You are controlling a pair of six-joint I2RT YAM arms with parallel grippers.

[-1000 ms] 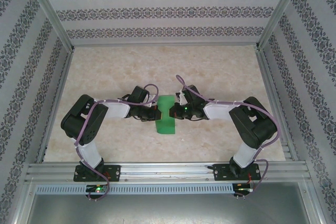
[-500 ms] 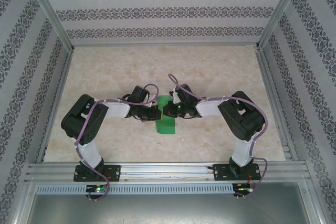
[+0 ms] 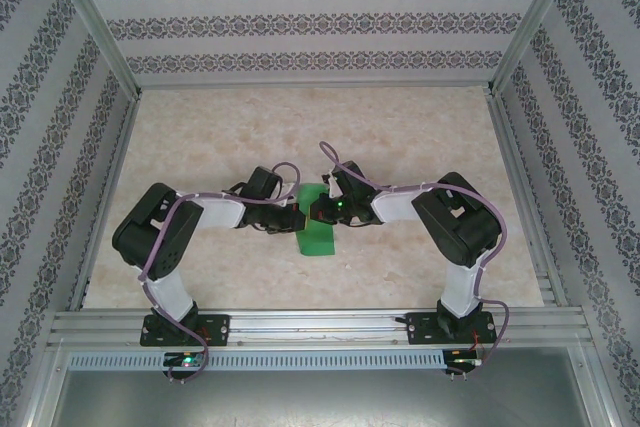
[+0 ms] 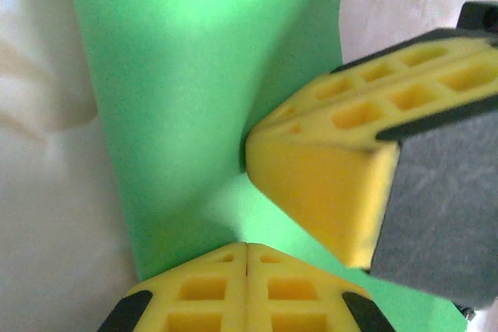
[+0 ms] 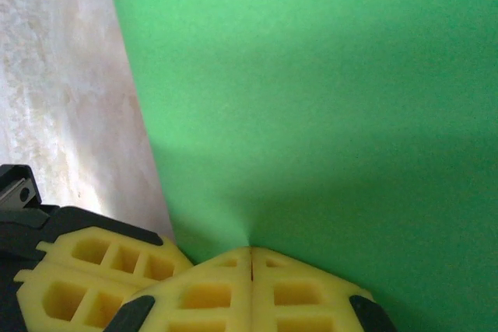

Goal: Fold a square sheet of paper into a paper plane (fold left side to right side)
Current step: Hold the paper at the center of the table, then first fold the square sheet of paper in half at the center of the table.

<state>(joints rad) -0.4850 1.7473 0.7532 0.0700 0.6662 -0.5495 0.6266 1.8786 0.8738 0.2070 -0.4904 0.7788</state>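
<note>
- The green sheet of paper (image 3: 320,237) lies on the worktop (image 3: 420,147), about midway between the left and right edges and somewhat closer to the near edge than to the far edge.
- In the top view the sheet presents a narrow, elongated outline. Its long axis runs roughly from the near edge toward the far edge, and its middle is partly covered by the two grippers.
- The left gripper (image 3: 298,219) reaches in from the left side. Its jaws are fully closed, and the yellow pads (image 4: 202,293) meet along a single seam with no gap.
- In the left wrist view the closed tip of the left gripper rests on the paper surface, just inside the sheet's left edge.
- The right gripper (image 3: 314,213) reaches in from the right side. Its jaws are also fully closed, pad against pad.
- In the right wrist view the closed tip of the right gripper rests on the paper, with a faint pucker in the sheet directly ahead of it.
- The two gripper tips stand just beside each other over the sheet.
- Bare marbled worktop shows along the sheet's left edge in both wrist views.
</note>
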